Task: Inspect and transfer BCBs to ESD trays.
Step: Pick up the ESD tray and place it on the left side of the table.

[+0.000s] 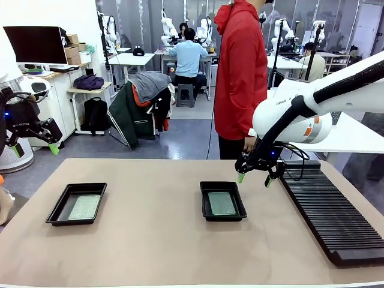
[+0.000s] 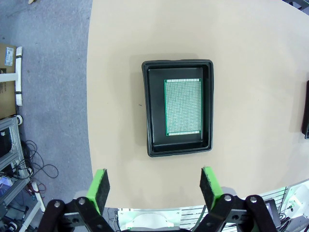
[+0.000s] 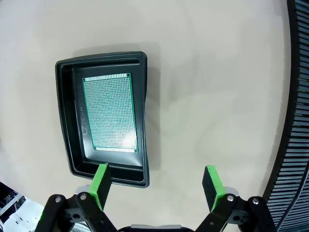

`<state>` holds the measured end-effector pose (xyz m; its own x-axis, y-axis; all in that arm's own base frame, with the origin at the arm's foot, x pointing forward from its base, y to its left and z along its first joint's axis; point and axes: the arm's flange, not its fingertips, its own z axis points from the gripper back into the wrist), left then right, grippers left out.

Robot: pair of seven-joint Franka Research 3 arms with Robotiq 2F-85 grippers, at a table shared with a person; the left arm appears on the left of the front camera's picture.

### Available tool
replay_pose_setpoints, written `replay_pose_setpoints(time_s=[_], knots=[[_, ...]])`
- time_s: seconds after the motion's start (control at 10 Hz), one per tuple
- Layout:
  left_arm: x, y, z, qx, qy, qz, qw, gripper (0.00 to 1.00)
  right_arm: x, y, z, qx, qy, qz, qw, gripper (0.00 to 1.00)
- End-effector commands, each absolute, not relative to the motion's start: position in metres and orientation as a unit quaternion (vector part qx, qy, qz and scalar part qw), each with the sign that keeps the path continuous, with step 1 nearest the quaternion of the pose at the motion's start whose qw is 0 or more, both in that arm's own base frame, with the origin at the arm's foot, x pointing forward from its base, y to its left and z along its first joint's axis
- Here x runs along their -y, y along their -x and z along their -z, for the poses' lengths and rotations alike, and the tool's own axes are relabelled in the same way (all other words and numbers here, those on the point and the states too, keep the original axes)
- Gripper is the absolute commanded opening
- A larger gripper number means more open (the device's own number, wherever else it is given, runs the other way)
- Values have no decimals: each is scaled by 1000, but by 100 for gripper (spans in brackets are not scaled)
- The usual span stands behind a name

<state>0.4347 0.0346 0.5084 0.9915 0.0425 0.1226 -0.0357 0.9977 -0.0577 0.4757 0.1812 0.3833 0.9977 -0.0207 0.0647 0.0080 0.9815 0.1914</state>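
Two black ESD trays sit on the tan table (image 1: 162, 240), and each already holds one green BCB lying flat on its floor. The left tray (image 1: 57, 211) is at about 8 o'clock in the front view with its board (image 1: 84, 207) inside; the middle tray (image 1: 204, 201) lies near the centre with its board (image 1: 222, 203).

The right gripper (image 1: 254, 178) hovers just off that middle tray's 2 o'clock corner, jaws spread and holding nothing, between the tray and the long ribbed rack (image 1: 336, 216) at 4 o'clock. The left gripper (image 1: 53, 143) hangs high at 9 o'clock, well apart from the table, also released and empty (its wrist camera looks straight down on the left tray).

Judging from this, both transfers look done. The main risk is the right arm: its green pads (image 3: 100, 182) stand close over the tray's rim (image 3: 145, 121), so a low sweep could clip the flared edge and tip the tray or slide the board out.
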Motion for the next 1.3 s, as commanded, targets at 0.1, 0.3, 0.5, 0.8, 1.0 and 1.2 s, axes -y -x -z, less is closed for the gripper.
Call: replay_pose_setpoints(time_s=[0.1,0.3,0.5,0.8,1.0,1.2], knots=[[-35,-435,-508,62,28,-20,998,100,-181,-476,-383,33,-96,7,995,100],[1,-440,-522,74,35,-25,996,100,-151,-466,-394,30,-165,18,986,100],[34,-447,-529,96,61,-41,993,100,-120,-460,-400,30,-223,25,974,100],[105,-455,-539,86,69,-36,993,100,-77,-453,-403,25,-298,17,954,100],[155,-456,-544,92,64,-33,993,100,-56,-451,-398,22,-334,14,942,100],[205,-460,-538,84,62,-13,994,100,-36,-451,-388,26,-362,10,932,100]])
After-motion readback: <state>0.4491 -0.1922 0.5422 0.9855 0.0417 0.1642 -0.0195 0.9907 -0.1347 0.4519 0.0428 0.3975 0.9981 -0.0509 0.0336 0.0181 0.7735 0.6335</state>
